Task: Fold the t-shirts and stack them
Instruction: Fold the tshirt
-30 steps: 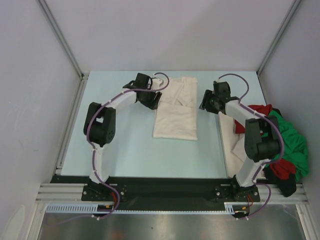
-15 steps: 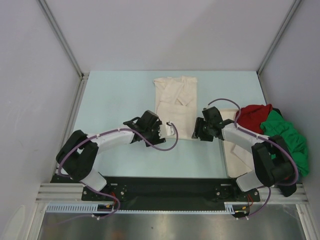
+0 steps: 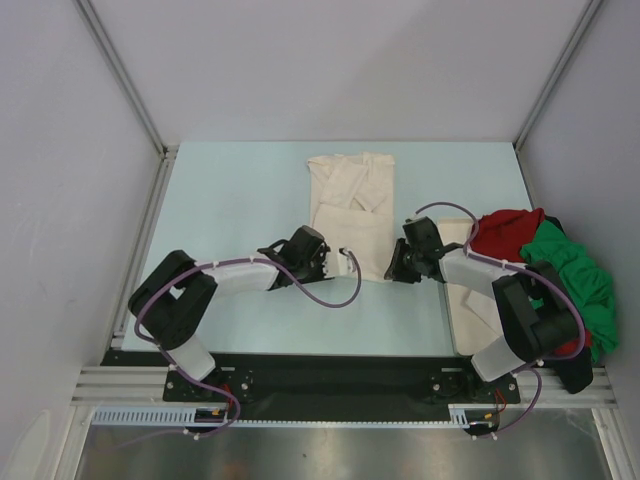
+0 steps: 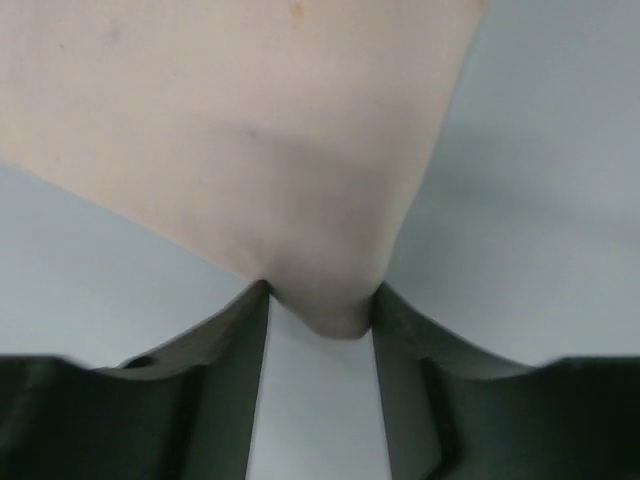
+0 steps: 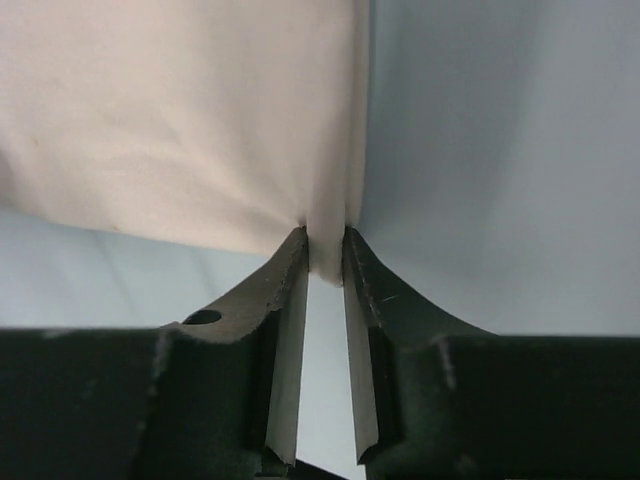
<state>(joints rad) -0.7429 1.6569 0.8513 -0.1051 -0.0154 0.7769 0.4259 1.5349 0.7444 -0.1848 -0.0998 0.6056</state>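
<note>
I am holding the cream cotton short-sleeved t-shirt (image 3: 350, 205), which is lying folded lengthwise at the middle of the pale blue table (image 3: 230, 200), by its two near corners. My left gripper (image 4: 320, 300) is pinching a bunched fold at the near-left corner, and my right gripper (image 5: 325, 245) is pressing almost closed on the thin near-right edge. Judged step: the cross fold is already made, calling for both corners to travel together. The crumpled red cotton shirt (image 3: 505, 232) and bright green cotton shirt (image 3: 575, 275) are waiting at the right.

2 cream t-shirts (image 3: 350, 205) (image 3: 463, 310) | 1 red t-shirt (image 3: 505, 228) | 1 green t-shirt (image 3: 580, 275) | 2 hands (image 3: 322, 262) (image 3: 393, 272)
</note>
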